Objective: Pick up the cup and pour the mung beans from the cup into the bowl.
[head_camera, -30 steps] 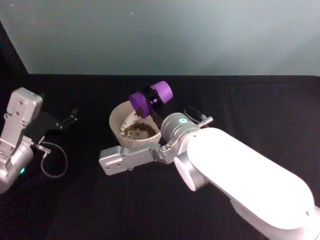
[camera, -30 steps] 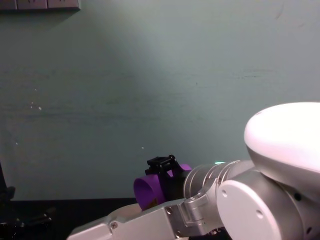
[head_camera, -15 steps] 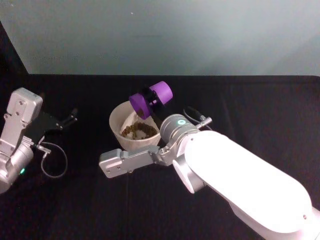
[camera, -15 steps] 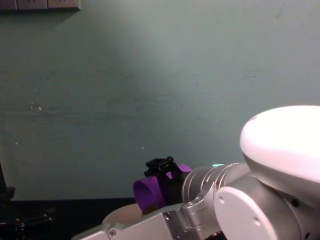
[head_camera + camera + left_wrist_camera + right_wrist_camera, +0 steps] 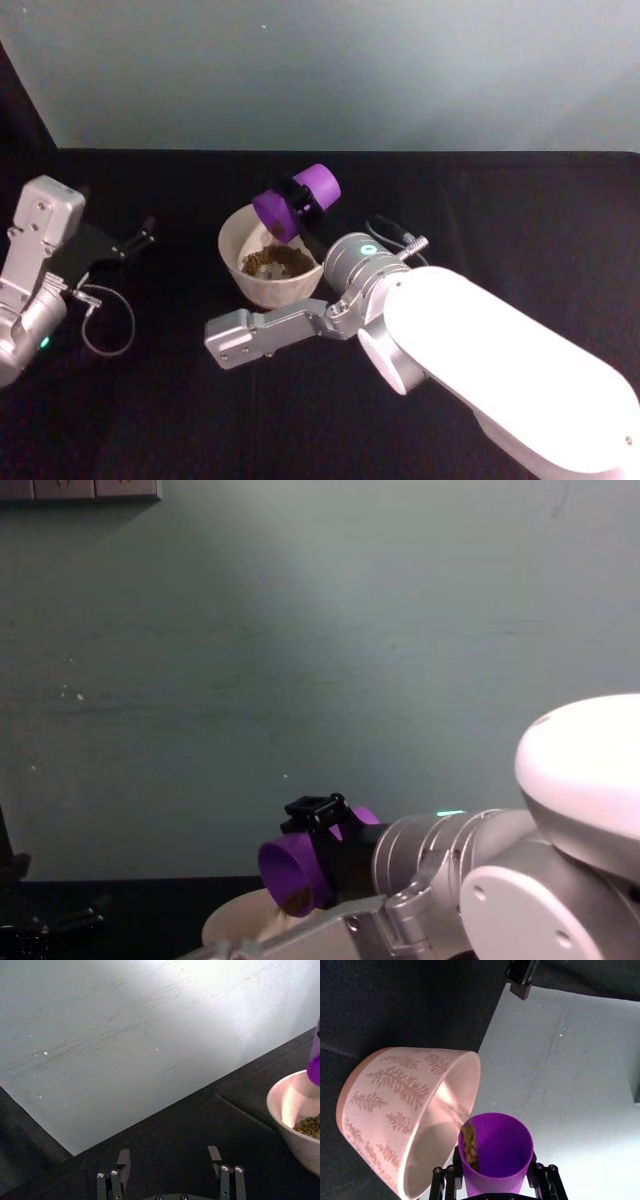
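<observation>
The purple cup (image 5: 293,204) hangs tipped on its side over the cream bowl (image 5: 231,243), mouth pointing down-left, with my right gripper (image 5: 305,199) shut on it. In the right wrist view a thin streak of mung beans (image 5: 469,1147) clings inside the cup (image 5: 496,1146), just above the bowl (image 5: 390,1095). A pile of beans (image 5: 276,261) lies in the bowl. From the chest, the cup (image 5: 288,876) sits above the bowl rim (image 5: 235,924). My left gripper (image 5: 135,241) rests open at the table's left, away from the bowl (image 5: 292,1120).
The black table (image 5: 520,210) runs back to a pale green wall (image 5: 350,70). My right arm's white forearm (image 5: 500,370) crosses the front right. A loose cable loop (image 5: 105,325) hangs by the left arm.
The cup has shifted a little left and tipped further over the bowl. The right forearm has moved slightly. The left arm has stayed put.
</observation>
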Controlling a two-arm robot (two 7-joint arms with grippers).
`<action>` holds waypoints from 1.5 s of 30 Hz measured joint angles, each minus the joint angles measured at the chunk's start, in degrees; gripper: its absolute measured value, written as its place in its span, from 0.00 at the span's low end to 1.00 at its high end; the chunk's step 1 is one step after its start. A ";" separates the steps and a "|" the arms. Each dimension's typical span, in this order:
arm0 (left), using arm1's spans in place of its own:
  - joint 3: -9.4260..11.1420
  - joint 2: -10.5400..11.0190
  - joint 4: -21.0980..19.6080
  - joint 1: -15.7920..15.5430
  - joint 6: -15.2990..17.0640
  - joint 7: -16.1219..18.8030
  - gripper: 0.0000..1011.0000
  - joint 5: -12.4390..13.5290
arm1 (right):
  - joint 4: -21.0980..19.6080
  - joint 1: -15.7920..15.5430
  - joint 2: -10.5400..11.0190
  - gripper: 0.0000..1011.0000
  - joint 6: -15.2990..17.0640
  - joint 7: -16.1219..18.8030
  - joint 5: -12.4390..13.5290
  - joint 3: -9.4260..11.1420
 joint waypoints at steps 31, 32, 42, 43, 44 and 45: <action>0.00 0.00 0.00 0.00 0.00 0.00 0.99 0.00 | -0.60 2.01 1.00 0.71 2.78 4.03 -12.78 -5.35; 0.00 0.00 0.00 0.00 0.00 0.00 0.99 0.00 | -0.60 2.01 1.00 0.71 2.78 4.03 -12.78 -5.35; 0.00 0.00 0.00 0.00 0.00 0.00 0.99 0.00 | -0.07 2.62 0.90 0.71 3.47 5.64 -19.95 -7.73; 0.00 0.00 0.00 0.00 0.00 0.00 0.99 0.00 | -0.07 2.59 0.86 0.71 3.54 5.66 -20.13 -7.72; 0.00 0.00 0.00 0.00 0.00 0.00 0.99 0.00 | -0.09 2.51 0.82 0.71 3.60 5.66 -20.23 -7.71; 0.00 0.00 0.00 0.00 0.00 0.00 0.99 0.00 | -0.16 2.31 0.77 0.71 3.69 5.67 -20.28 -7.62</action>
